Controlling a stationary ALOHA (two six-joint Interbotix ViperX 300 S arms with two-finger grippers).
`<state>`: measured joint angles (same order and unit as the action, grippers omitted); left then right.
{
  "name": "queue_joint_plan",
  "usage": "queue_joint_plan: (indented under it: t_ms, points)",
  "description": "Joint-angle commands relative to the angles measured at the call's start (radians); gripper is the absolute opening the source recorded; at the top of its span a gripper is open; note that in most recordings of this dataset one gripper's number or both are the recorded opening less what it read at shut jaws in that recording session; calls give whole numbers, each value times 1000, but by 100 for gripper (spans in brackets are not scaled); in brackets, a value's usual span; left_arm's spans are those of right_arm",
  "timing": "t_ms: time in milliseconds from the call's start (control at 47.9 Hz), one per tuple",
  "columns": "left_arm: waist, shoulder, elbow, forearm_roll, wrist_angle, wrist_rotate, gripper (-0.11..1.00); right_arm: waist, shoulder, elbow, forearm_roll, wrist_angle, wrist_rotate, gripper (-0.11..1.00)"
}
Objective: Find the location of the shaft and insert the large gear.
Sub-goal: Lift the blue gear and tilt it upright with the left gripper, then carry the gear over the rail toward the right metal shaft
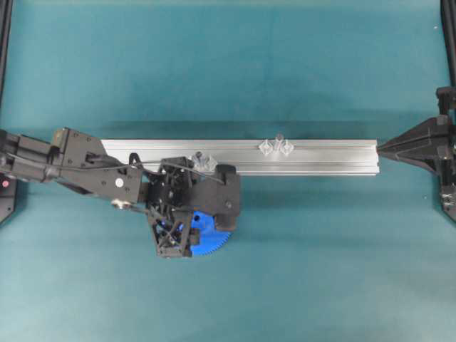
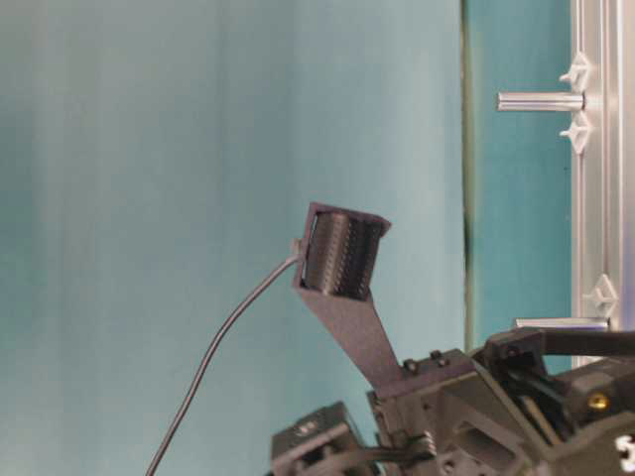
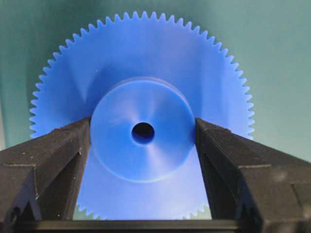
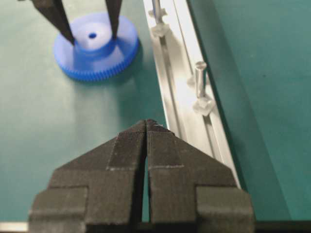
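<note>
Large gear (image 3: 141, 121) just lifted off tabletop (image 1: 320, 242) beside rail (image 1: 320, 158). Left claw (image 3: 143, 133) straddles hub, fingers at its sides, gripping it. Right claw (image 4: 146, 127) closed, empty. Shaft (image 4: 200, 80) on rail bare; carrying to shaft, insertion remain.

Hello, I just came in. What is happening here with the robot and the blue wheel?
The left gripper stands over the large blue gear, which it holds just above the green table, with its fingers at both sides of the raised hub. The gear is not yet on a shaft; two short pins stand on the aluminium rail nearby. The right gripper is shut, empty, and waits at the rail's end.
</note>
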<state>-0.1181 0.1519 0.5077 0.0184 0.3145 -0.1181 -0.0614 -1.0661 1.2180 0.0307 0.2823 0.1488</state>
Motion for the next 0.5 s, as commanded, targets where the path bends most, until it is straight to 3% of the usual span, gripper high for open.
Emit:
queue_joint_plan:
  t_ms: [0,480]
  points:
    - [8,-58,-41,3,-5,18,72,-2,5,-8,0,-14,9,1]
    - [101,-146,-155,3,-32,178,72,-2,3,0,0,-26,9,1]
